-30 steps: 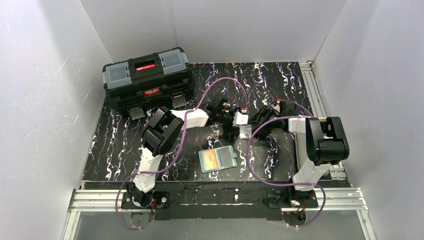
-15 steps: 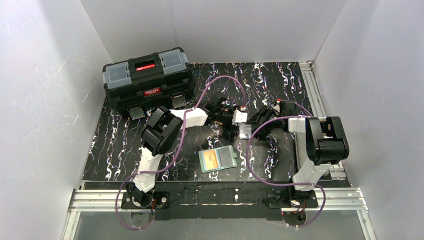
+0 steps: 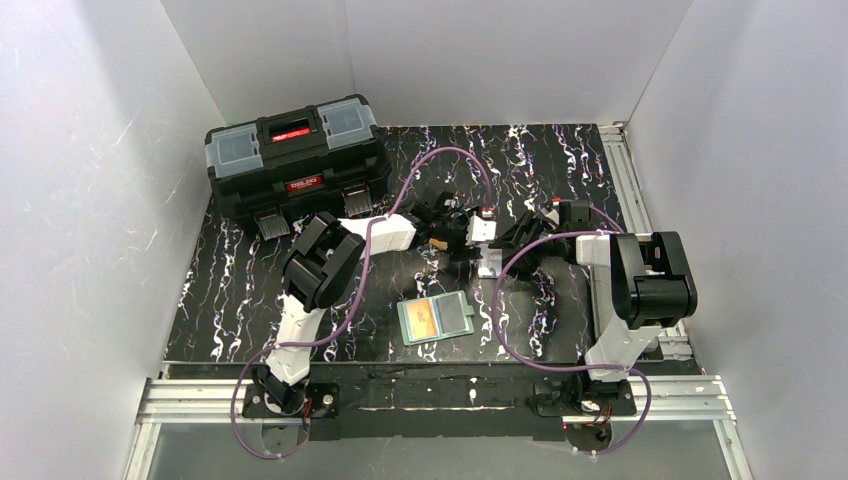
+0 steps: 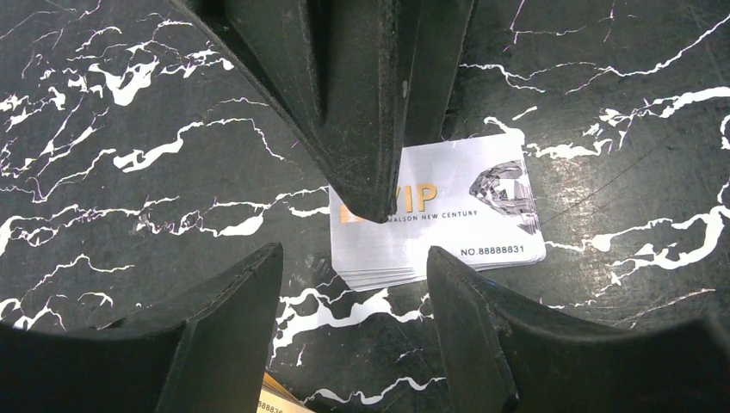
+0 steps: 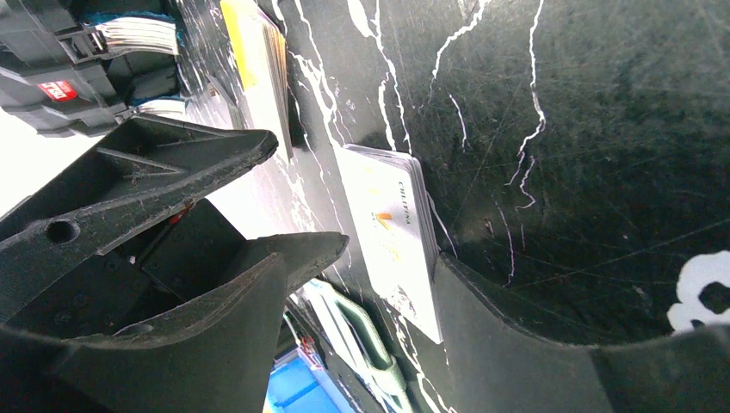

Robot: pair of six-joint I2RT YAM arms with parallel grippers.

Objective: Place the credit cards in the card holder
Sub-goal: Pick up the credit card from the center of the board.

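Lying flat on the table (image 3: pixel 560 160) just beyond the wallet (image 3: pixel 436 318), the stack of white cards (image 4: pixel 448 219) has both arms nosed in over it from opposite sides. The left gripper (image 4: pixel 353 258) hangs with its fingers apart and nothing between them, their tips just beside one long edge of the stack. The right gripper (image 5: pixel 370 224) is likewise spread, with one finger (image 4: pixel 370 129) down at the stack's long edge and the other above it. That looks like a grip being set about the stack, ready to close on it. The wallet lies open, slots up, nearer the arm bases, ready to receive. From above, the stack is only a pale patch among the wrists; the left wrist view best shows its VIP print and the finger above it. The right wrist view shows the orange stack (image 5: pixel 258 60), also beyond the wallet, under the left wrist; the left wrist view catches only its corner.
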